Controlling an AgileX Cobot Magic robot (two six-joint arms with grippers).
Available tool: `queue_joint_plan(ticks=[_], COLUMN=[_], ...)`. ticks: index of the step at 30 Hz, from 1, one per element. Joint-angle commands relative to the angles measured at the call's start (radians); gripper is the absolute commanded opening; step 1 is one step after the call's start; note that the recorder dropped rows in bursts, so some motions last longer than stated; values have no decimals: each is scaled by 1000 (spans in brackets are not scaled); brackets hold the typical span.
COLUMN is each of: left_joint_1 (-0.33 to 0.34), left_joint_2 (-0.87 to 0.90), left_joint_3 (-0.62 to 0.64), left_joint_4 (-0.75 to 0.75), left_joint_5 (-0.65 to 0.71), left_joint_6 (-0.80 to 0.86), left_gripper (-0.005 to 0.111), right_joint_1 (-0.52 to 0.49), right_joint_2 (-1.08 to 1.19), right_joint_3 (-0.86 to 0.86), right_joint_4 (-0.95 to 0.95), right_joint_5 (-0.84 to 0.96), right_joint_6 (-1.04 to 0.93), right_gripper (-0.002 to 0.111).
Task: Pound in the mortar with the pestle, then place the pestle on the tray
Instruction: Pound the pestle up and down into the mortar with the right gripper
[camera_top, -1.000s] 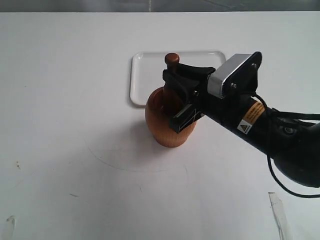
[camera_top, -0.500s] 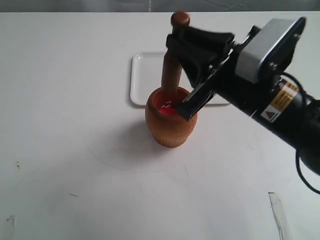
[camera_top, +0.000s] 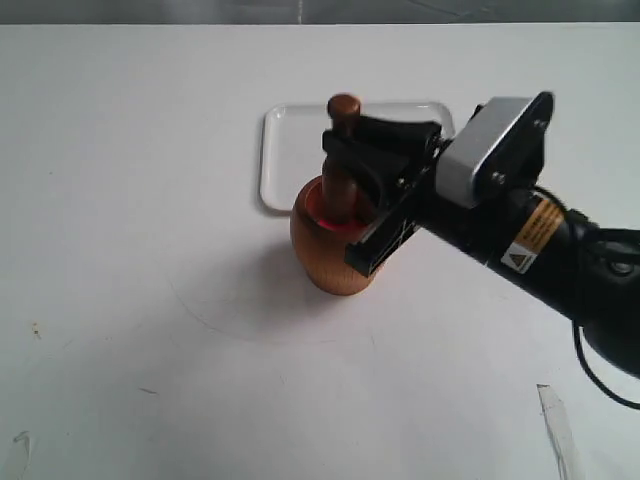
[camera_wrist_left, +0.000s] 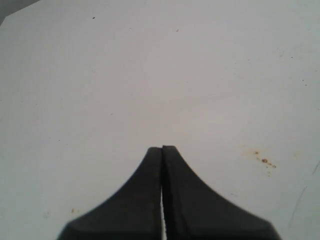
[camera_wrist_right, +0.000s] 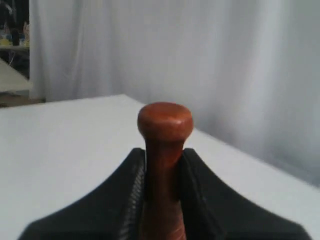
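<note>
Right tool (camera_wrist_right: 164, 160): clamped on the pestle (camera_top: 341, 170). In the right wrist view both black fingers (camera_wrist_right: 131, 195) press against the shaft just under the knob, with no gap showing on either side.

Pestle: stands close to upright at upper centre of the exterior view, knob at the top. Its lower, thicker end is down inside the mortar (camera_top: 335, 262); the tip is hidden by the mortar wall.

Mortar: upright on the white counter (camera_top: 150, 200), just right of centre of the exterior view. A strip of its red inside shows at the rim, around the pestle shaft.

Tray: the white tray (camera_top: 288, 150) lies flat on the counter directly above the mortar in the exterior view. The mortar's rim overlaps the tray's lower edge there; whether the two touch cannot be told.

Left tool (camera_wrist_left: 162, 149): fingers pressed together with nothing between them, over bare counter marked with a few small brown specks. It does not appear in the exterior view.
</note>
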Motion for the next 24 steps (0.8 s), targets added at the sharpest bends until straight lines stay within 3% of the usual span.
queue_joint_plan(ticks=[1, 7, 13, 17, 24], left_joint_1=[-8, -8, -8, -8, -8], left_joint_2=[-1, -1, -1, -1, -1], left_joint_3=[1, 1, 1, 1, 1], left_joint_4=[-7, -7, -7, -7, -7], left_joint_5=[-3, -3, -3, -3, -3], left_joint_6=[-8, -8, -8, -8, -8], left_gripper=[0, 0, 0, 0, 0], right_joint_1=[2, 2, 2, 2, 2], right_joint_2=[-196, -182, 79, 182, -18], right_joint_3=[-6, -6, -2, -2, -30], right_joint_4=[113, 45, -24, -40, -34], right_joint_5=[1, 159, 87, 18, -19], right_joint_6=[-66, 5, 153, 137, 107], right_gripper=[0, 0, 0, 0, 0])
